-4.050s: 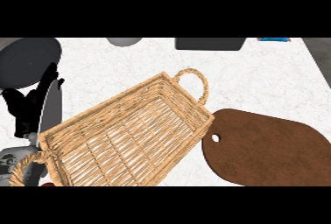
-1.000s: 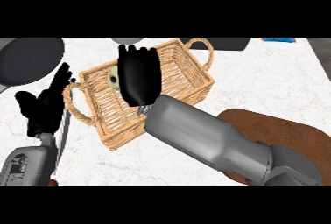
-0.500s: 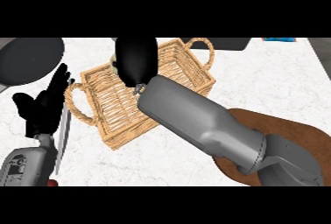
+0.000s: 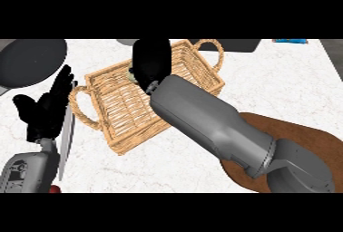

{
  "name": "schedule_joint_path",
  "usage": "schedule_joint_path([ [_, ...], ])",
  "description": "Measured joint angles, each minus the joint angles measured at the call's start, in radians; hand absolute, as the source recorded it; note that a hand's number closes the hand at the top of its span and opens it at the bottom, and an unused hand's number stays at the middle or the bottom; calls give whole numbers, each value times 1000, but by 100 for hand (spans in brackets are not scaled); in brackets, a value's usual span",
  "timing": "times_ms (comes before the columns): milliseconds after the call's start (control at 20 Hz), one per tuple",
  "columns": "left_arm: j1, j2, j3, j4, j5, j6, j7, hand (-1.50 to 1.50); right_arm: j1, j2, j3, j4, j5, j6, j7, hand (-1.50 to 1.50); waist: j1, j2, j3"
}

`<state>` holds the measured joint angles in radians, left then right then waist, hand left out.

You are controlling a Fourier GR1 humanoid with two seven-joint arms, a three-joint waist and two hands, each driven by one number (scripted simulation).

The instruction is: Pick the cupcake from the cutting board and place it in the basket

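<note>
Cupcake is seen only as a pale sliver in the woven basket, upper centre, mostly hidden by the right hand, whose state cannot be told. Left hand is held open at left.

The right hand hangs over the wicker basket, a sliver of cupcake showing beside it (mostly hidden); the left hand rests open at the left edge.

A kitchen is indicated by the white marbled counter, on which a brown cutting board and a wicker basket are set. What may be a dark pan is seen at upper left.
</note>
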<state>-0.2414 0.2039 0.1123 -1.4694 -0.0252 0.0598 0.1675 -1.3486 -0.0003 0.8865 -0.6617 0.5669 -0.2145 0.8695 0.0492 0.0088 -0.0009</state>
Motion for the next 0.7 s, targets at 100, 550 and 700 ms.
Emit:
schedule_joint_path([
  [100, -4, -3, 1, 9, 0, 0, -1, 0, 0, 0, 3, 27, -8, -8, -21, 150, -1, 1, 0],
  [550, 2, -8, -2, 6, -8, 1, -12, 0, 16, 0, 58, 84, -24, -38, -41, 150, 2, 1, 0],
  [700, 0, -1, 10, 4, 1, -6, 0, 0, 34, 0, 68, 99, -16, -47, -54, 150, -3, 0, 0],
])
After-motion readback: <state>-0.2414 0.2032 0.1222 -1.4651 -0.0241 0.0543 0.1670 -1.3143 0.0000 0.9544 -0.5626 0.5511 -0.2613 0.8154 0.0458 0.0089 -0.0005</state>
